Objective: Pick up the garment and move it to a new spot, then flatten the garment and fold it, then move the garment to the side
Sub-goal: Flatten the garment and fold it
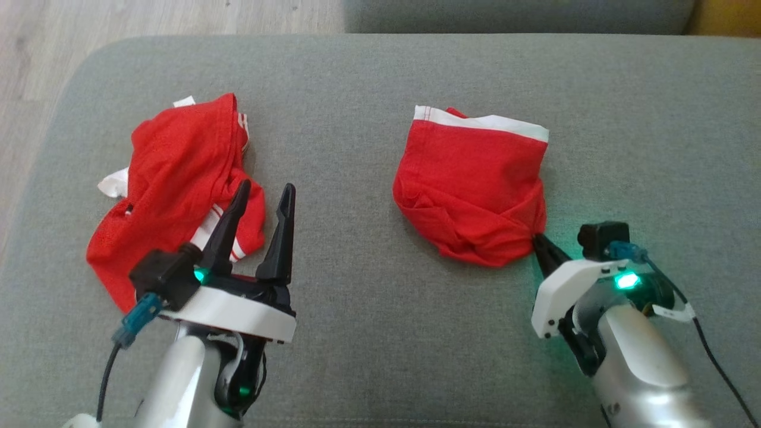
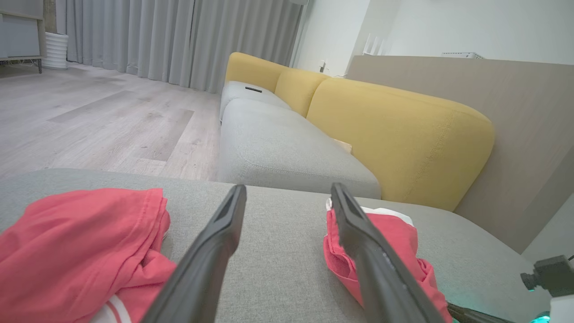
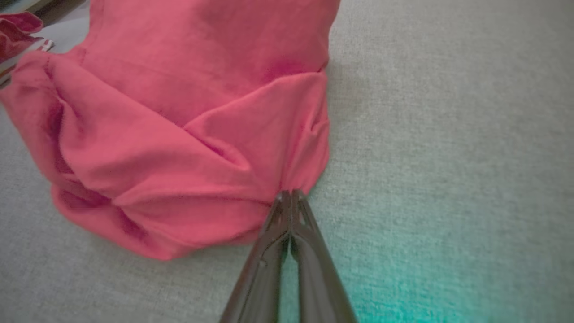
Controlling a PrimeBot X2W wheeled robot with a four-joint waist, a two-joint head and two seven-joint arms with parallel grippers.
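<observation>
Right gripper [image 1: 540, 242] clenched on the lower-right corner of the garment [image 1: 469, 178]. The cloth lies centre-right of the head frame on the cushion [image 1: 380, 345], spreading up and left from the jaws, white band at its far end. Left gripper [image 1: 266, 190] released and empty, lower left beside a crumpled heap [image 1: 178, 166] — well apart from the garment, so any pull looks to be the right arm's.

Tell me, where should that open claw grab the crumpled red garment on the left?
Probably the crumpled garment at its bunched edge beside the white-striped hem, approached from the robot's right, where the left gripper stands open. The cloth folds up there, offering a ridge to pinch; elsewhere it lies flatter.
</observation>
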